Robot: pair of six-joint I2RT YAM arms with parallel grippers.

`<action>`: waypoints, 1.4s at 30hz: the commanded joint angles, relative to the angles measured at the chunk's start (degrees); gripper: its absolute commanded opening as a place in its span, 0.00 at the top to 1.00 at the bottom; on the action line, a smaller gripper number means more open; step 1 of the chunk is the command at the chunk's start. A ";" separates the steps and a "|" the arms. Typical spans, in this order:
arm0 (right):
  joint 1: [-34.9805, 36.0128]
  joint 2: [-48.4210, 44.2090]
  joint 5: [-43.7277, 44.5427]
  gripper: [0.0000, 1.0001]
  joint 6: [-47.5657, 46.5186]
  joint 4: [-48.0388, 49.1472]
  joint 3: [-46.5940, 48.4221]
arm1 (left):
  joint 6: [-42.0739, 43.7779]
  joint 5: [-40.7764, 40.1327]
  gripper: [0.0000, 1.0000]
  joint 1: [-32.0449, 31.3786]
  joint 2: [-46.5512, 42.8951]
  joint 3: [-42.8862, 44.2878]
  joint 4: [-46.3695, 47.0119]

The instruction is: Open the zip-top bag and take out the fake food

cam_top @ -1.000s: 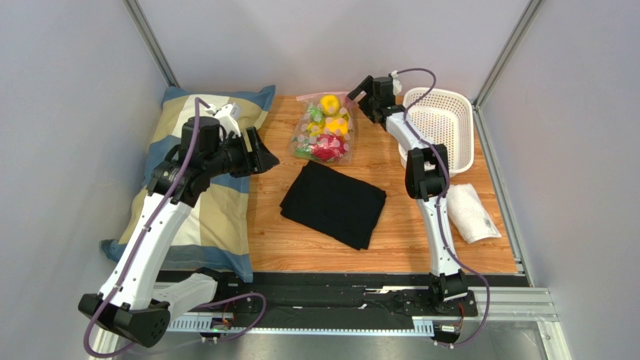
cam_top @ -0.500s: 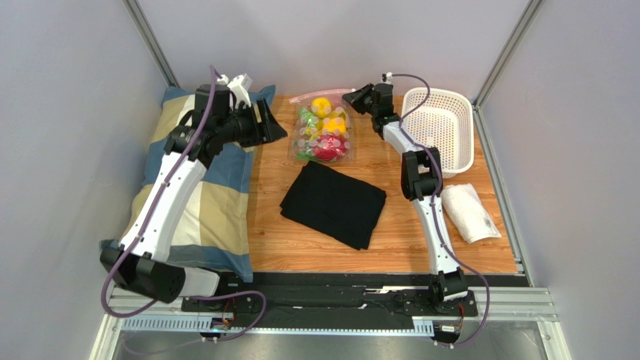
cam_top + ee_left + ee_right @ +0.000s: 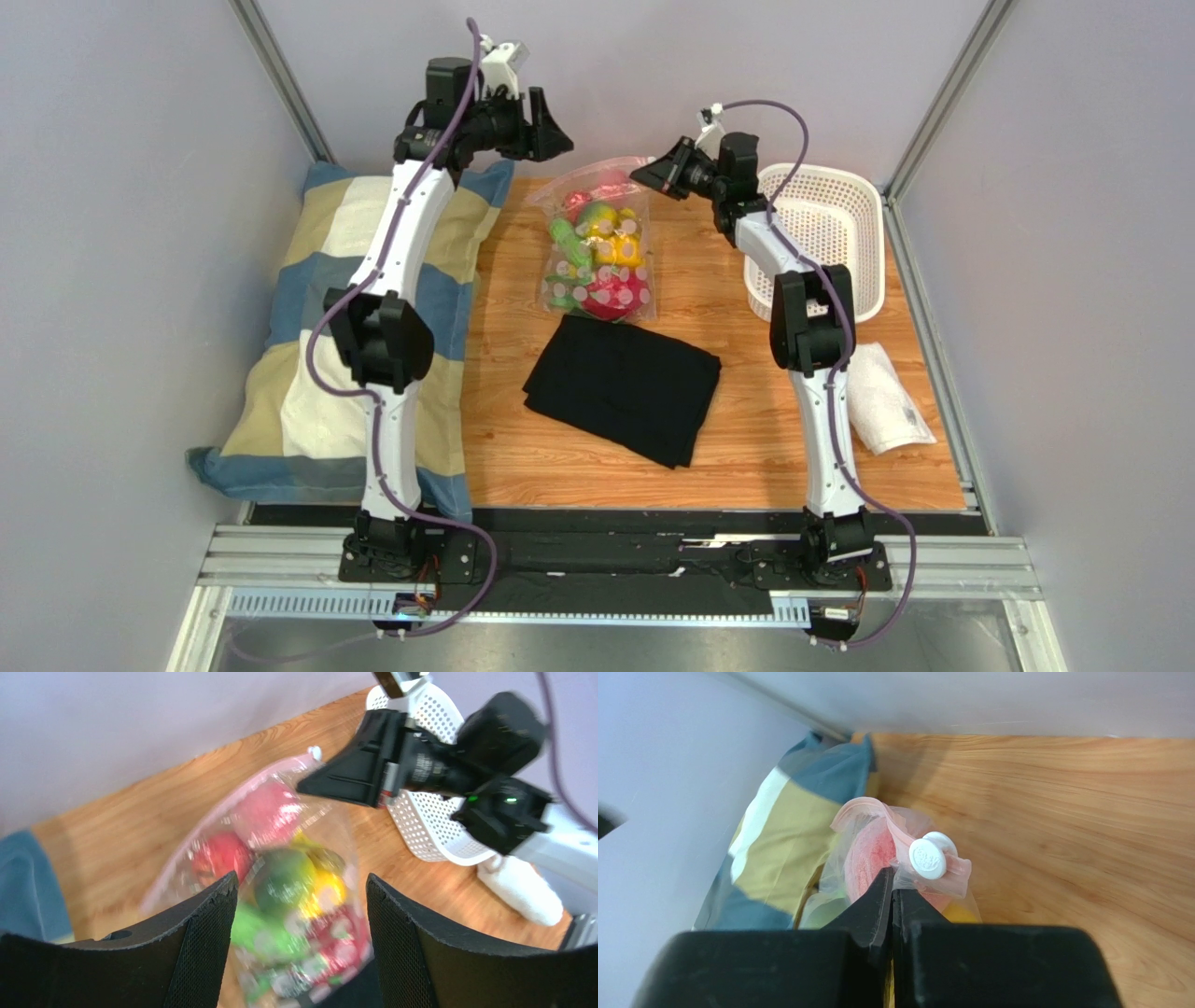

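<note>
The clear, crinkly plastic zip-top bag point(image 3: 572, 224) lies at the far middle of the wooden surface point(image 3: 730, 434). Its lower end rests just beside the folded black cloth point(image 3: 624, 381), and its zip end is lifted off the surface. The right gripper point(image 3: 891, 882) is pressed together on the bag's top corner, directly below the round white slider tab point(image 3: 927, 857) on the pink zip strip point(image 3: 875, 815). This hold appears meant to anchor the corner and raise the mouth. The left gripper point(image 3: 300, 885) is spread wide and hangs above the bag, touching nothing and pointing nearly level to the right over its upper edge. It is judged to be lining up for the opposing pull. The brightly coloured plastic fake food point(image 3: 613, 291) sits inside the bag, and none is out. The mouth's state cannot be told. A white perforated plastic basket point(image 3: 828, 238) stands to the right of the bag, and a blue and yellow checked pillow point(image 3: 337, 350) lies to its left.
</note>
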 commanded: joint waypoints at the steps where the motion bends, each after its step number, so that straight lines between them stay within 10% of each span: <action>1: 0.58 -6.42 -14.62 1.00 -5.46 4.41 -1.19 | 4.27 7.55 0.28 -0.11 7.05 8.57 5.70; 16: 2.24 -15.04 -31.51 1.00 -21.80 -9.81 -2.78 | 7.60 15.81 0.20 -2.84 4.51 -1.01 16.18; 34: 2.16 -9.24 -34.33 1.00 -13.20 -3.50 10.75 | 15.08 23.37 0.34 -2.31 10.31 6.81 10.38; 42: 1.72 -7.91 -33.19 1.00 -12.41 -3.07 10.07 | 11.47 21.71 1.00 -2.31 10.23 5.50 14.60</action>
